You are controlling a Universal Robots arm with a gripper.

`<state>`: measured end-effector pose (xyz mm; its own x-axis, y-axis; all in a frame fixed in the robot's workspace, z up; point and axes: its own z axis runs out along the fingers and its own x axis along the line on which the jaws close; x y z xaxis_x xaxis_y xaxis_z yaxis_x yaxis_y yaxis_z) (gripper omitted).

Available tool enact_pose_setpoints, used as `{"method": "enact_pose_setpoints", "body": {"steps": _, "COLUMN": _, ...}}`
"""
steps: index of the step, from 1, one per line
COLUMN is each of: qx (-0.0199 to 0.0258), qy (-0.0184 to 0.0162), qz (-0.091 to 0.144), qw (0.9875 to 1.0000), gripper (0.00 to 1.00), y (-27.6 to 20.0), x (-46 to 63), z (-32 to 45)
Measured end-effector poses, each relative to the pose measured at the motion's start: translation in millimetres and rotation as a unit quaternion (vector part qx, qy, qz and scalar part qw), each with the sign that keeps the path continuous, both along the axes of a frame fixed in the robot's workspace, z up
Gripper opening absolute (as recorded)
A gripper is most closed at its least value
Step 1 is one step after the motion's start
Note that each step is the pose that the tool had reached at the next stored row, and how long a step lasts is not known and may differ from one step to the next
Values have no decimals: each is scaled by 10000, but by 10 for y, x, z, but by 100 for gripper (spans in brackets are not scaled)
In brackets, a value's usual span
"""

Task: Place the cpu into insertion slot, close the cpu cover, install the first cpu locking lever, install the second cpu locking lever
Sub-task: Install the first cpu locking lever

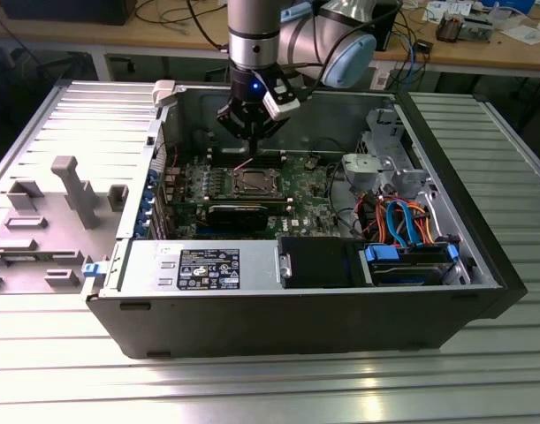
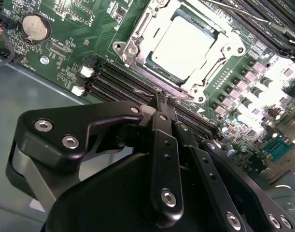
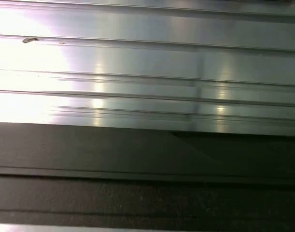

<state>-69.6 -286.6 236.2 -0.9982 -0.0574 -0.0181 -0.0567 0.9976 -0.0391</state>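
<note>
So the cpu (image 2: 186,43) is seen seated in the insertion slot (image 1: 252,183) on the green circuit board (image 2: 75,29), and the cpu cover (image 2: 137,36) is laid flat over it, with the chip's pale face framed by the square window. The gripper (image 2: 162,99) is held low inside the open computer case (image 1: 296,318), right at the edge of the socket. Its black fingers (image 2: 161,145) are drawn together at the tips, though whether anything is pinched between them can't really be told. A round coin battery (image 2: 35,28) is spotted further off on the board. Ribbed metal table surface (image 3: 147,72) is caught in the first wrist view.
</note>
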Motion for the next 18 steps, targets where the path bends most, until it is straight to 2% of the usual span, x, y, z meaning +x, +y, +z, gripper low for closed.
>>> {"method": "enact_pose_setpoints", "body": {"steps": 3, "qx": -12, "qy": 2, "qz": 7, "qw": 10000, "gripper": 11, "y": 3, "x": 23, "z": -29}}
{"method": "enact_pose_setpoints", "body": {"steps": 6, "qx": -47, "qy": 3, "qz": 14, "qw": 10000, "gripper": 11, "y": 10, "x": 67, "z": -91}}
{"method": "enact_pose_setpoints", "body": {"steps": 11, "qx": -67, "qy": 9, "qz": 14, "qw": 10000, "gripper": 11, "y": 8, "x": 117, "z": -162}}
{"method": "enact_pose_setpoints", "body": {"steps": 16, "qx": -59, "qy": 11, "qz": 15, "qw": 10000, "gripper": 11, "y": 5, "x": 125, "z": -173}}
{"method": "enact_pose_setpoints", "body": {"steps": 17, "qx": -41, "qy": 6, "qz": 14, "qw": 10000, "gripper": 11, "y": 4, "x": 128, "z": -129}}
{"method": "enact_pose_setpoints", "body": {"steps": 18, "qx": -1, "qy": 7, "qz": 15, "qw": 10000, "gripper": 11, "y": -6, "x": 127, "z": -99}}
